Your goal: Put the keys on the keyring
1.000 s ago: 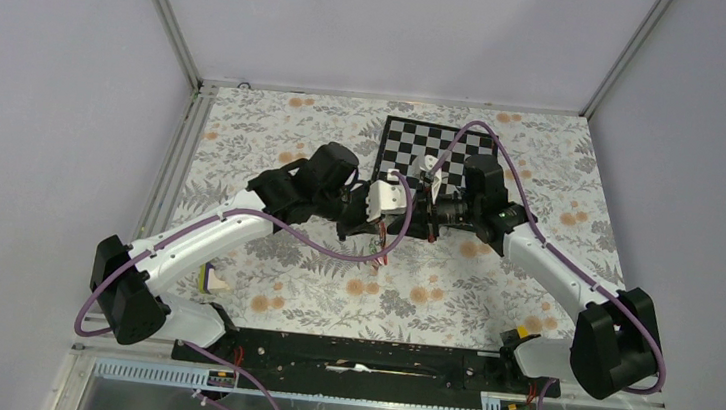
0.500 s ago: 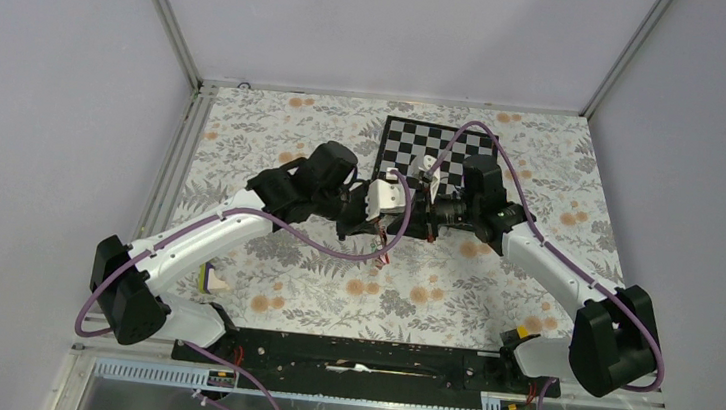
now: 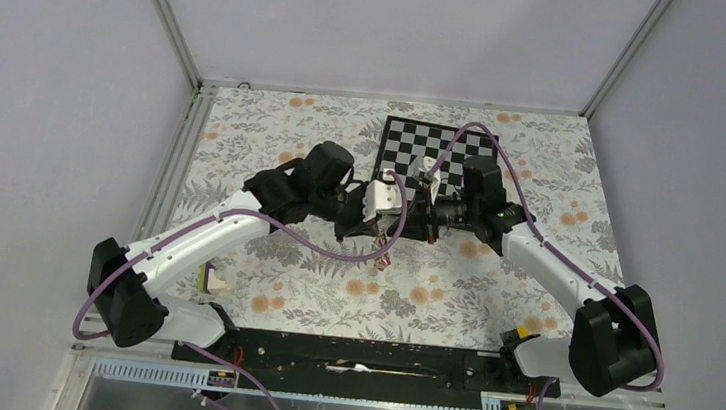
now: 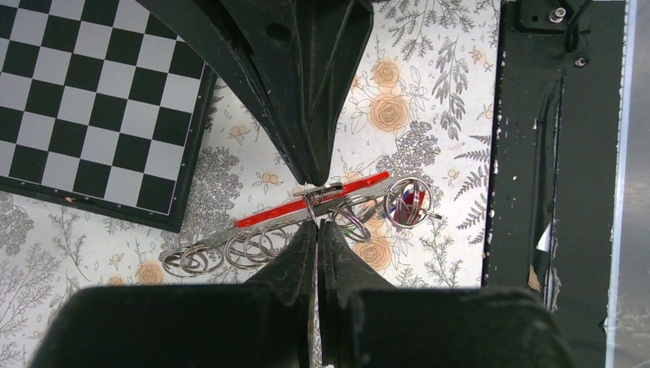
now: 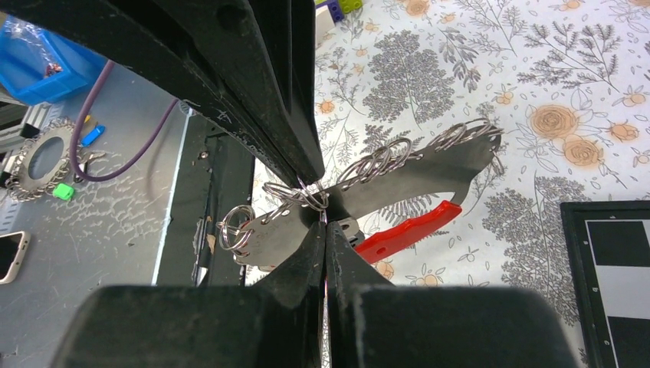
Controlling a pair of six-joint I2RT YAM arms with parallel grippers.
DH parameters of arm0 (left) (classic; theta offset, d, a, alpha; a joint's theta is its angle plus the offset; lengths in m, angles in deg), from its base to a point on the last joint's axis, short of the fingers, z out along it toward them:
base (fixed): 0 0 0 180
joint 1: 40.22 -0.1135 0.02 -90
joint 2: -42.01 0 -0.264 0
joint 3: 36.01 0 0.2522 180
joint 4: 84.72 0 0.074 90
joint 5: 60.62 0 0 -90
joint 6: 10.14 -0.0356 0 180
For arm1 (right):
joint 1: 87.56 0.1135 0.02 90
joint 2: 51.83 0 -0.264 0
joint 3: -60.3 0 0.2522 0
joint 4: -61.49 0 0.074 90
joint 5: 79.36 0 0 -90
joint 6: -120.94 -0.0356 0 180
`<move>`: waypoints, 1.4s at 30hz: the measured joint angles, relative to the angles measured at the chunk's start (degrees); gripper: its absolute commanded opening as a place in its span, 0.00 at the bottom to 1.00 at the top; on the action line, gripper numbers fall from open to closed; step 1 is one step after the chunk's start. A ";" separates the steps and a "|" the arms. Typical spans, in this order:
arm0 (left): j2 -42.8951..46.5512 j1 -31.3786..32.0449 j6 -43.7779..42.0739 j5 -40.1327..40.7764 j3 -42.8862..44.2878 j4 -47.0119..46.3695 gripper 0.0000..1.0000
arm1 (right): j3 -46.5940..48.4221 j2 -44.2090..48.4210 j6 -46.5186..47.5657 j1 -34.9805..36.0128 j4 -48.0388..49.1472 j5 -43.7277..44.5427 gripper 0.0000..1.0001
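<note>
In the top view my left gripper [image 3: 375,232] and right gripper [image 3: 418,214] meet tip to tip above the middle of the table. Both are shut on the same small steel keyring [image 4: 310,201] from opposite sides. The keyring [image 5: 304,195] hangs on a flat metal strip [image 5: 429,165] threaded with several more split rings [image 4: 230,249]. A long red handle [image 4: 314,201] lies along the strip and shows again [image 5: 406,230] below it. A ring cluster [image 4: 406,203] at one end shows bits of blue and red. A green tag shows clearly at the left of the right wrist view.
A chessboard [image 3: 435,144] lies at the back, just behind the grippers, and its corner [image 4: 84,100] is close to the strip. A yellow-and-white block [image 3: 215,279] sits near the left arm's base. A black rail [image 3: 355,350] runs along the near edge.
Both grippers and the bundle between them have hardly moved. Both have stayed shut.
</note>
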 measured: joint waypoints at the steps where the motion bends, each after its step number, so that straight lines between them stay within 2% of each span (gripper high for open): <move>1: 0.02 -0.02 -0.02 -0.31 0.00 0.02 0.00 | -0.17 -0.07 -0.15 0.00 0.35 -0.33 0.01; 4: 0.02 -0.02 -0.07 -0.90 0.00 0.07 0.00 | -0.79 -0.44 -0.83 0.02 1.44 -1.09 0.06; 11: 0.02 -0.02 -0.17 -2.67 0.00 0.02 0.00 | -1.11 -0.35 -0.87 0.04 1.99 -1.68 0.31; 20: -0.02 -0.02 -0.63 -6.14 0.00 0.04 0.00 | -1.40 7.74 9.01 0.04 -5.75 1.81 0.51; 24: -0.85 -0.50 -0.59 -9.14 0.63 0.22 0.00 | -1.01 9.62 12.96 0.04 -9.81 2.45 0.51; 28: -2.08 -1.40 -0.07 -12.52 1.86 0.07 0.00 | -0.66 9.99 15.04 0.04 -12.31 3.02 0.48; 42: -3.98 -1.95 3.28 -17.22 3.39 -1.49 0.00 | -0.61 10.73 14.43 0.04 -12.44 2.99 0.39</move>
